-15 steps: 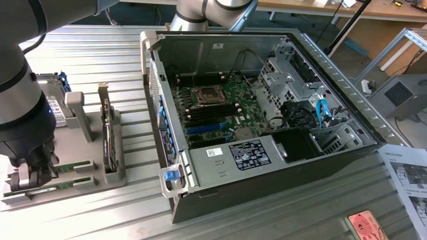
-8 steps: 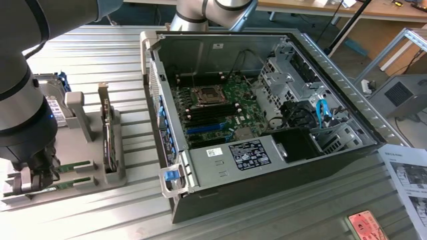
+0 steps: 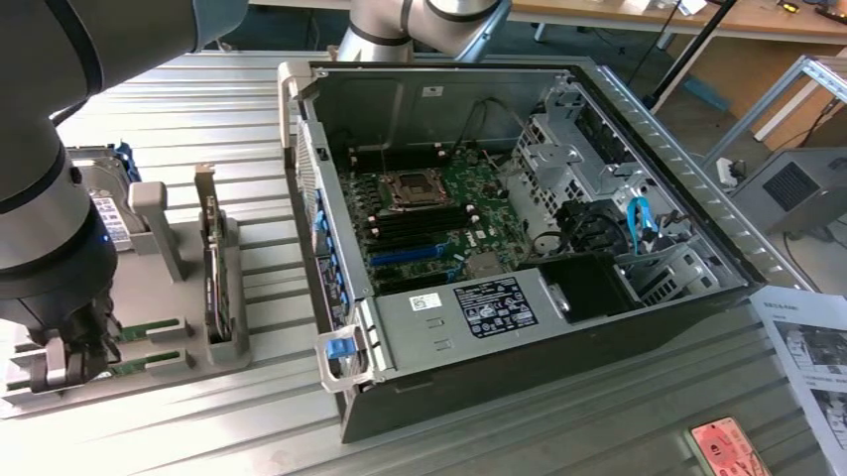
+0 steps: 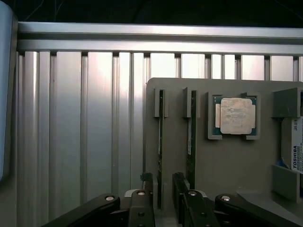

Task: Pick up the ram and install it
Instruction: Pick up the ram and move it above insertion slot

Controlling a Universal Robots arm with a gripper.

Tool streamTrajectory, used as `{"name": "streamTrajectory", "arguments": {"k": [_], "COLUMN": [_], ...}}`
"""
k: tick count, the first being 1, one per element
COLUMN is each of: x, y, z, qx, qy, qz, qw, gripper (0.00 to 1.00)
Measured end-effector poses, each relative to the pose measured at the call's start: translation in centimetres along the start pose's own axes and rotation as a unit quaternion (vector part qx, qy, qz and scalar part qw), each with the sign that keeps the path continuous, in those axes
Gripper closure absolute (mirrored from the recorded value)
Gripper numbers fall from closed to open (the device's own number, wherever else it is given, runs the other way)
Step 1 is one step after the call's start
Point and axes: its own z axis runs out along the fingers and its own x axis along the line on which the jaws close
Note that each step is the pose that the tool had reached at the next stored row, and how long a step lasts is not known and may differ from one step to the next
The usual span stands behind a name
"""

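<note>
Two ram sticks stand on edge in slots of the grey holder. The nearer ram runs between my gripper's black fingers, and the jaws stand apart on either side of it with a small gap. The second ram stick lies just outside the other finger. In the exterior view my gripper hangs low over the holder at the exterior view's left, by the green sticks. The open computer case shows its motherboard with black memory slots.
A square silver processor sits in a pocket of the holder, and a hard drive lies beyond it. A card stands upright in the holder. Ribbed aluminium table surrounds it. Papers lie at the exterior view's right.
</note>
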Motion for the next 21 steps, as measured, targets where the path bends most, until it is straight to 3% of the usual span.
{"name": "streamTrajectory", "arguments": {"k": [13,21], "x": [0.02,0.05], "y": [-0.01,-0.05], "z": [0.23,1.01], "qx": [0.0001,-0.0001], "qy": [-0.0002,-0.0001], "qz": [0.0,0.0], "qw": [1.0,1.0], "gripper": [0.69,0.69]}}
